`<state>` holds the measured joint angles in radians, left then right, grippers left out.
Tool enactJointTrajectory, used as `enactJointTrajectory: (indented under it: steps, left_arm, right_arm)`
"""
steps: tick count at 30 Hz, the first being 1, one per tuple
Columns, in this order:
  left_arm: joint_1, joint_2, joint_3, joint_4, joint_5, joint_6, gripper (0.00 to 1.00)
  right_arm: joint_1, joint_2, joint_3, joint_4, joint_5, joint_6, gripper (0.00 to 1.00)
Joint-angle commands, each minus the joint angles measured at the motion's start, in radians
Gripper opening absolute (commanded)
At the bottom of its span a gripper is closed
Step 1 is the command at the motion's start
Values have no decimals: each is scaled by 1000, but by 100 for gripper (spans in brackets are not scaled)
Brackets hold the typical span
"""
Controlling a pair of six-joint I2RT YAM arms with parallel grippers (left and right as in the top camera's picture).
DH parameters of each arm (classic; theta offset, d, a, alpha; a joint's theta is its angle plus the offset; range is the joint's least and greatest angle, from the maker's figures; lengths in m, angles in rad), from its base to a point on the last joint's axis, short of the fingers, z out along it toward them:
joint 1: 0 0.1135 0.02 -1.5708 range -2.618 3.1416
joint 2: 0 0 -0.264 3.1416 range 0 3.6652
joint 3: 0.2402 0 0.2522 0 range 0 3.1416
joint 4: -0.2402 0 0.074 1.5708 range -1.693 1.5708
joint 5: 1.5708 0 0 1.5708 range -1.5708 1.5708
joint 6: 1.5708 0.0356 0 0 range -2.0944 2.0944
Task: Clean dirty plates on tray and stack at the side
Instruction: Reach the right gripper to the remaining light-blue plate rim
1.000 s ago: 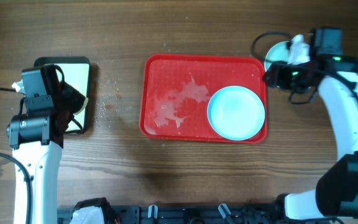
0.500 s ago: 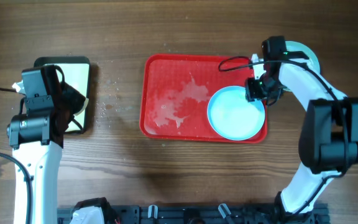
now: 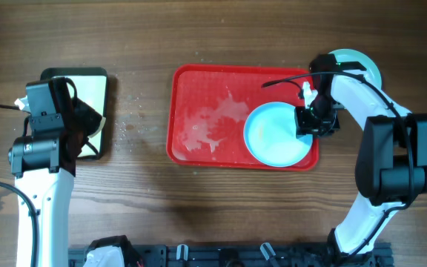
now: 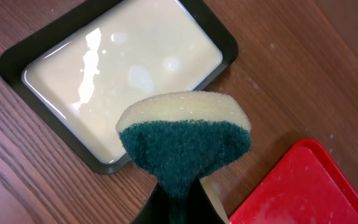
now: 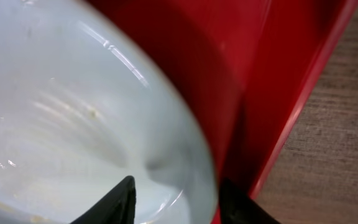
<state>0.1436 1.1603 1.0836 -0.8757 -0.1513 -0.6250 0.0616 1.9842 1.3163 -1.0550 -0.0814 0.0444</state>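
The red tray [image 3: 199,89] lies mid-table. One light blue plate [image 3: 273,137] sits in its right half. My right gripper [image 3: 316,122] is at that plate's right rim. In the right wrist view its fingers [image 5: 176,199] are apart and straddle the plate's rim [image 5: 55,112], one inside the plate and one over the red tray [image 5: 278,74]. Another pale blue plate [image 3: 358,61] lies on the table beyond the tray's far right corner, partly hidden by my right arm. My left gripper [image 3: 87,126] is shut on a green-and-yellow sponge [image 4: 185,143]. No third plate shows.
A black-rimmed tray [image 3: 73,74] with a cream inside lies at the left, under the sponge; it also shows in the left wrist view [image 4: 17,56]. Whitish wet smears [image 3: 213,122] cover the red tray's left half. The red tray's corner [image 4: 309,186] shows in the left wrist view.
My right arm has swung from the plate beside the tray down to the right rim of the plate on the tray. That plate has shifted slightly left. The left arm has not moved.
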Motion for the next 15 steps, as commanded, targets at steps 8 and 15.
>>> enactJointTrajectory:
  steps: [8,15]
  left_arm:
    - [5,1,-5,-1,6,19,4]
    - [5,1,-5,2,17,19,4]
  right_arm:
    - [-3,10,-3,37,14,38,36]
    - [-3,10,-3,21,14,38,23]
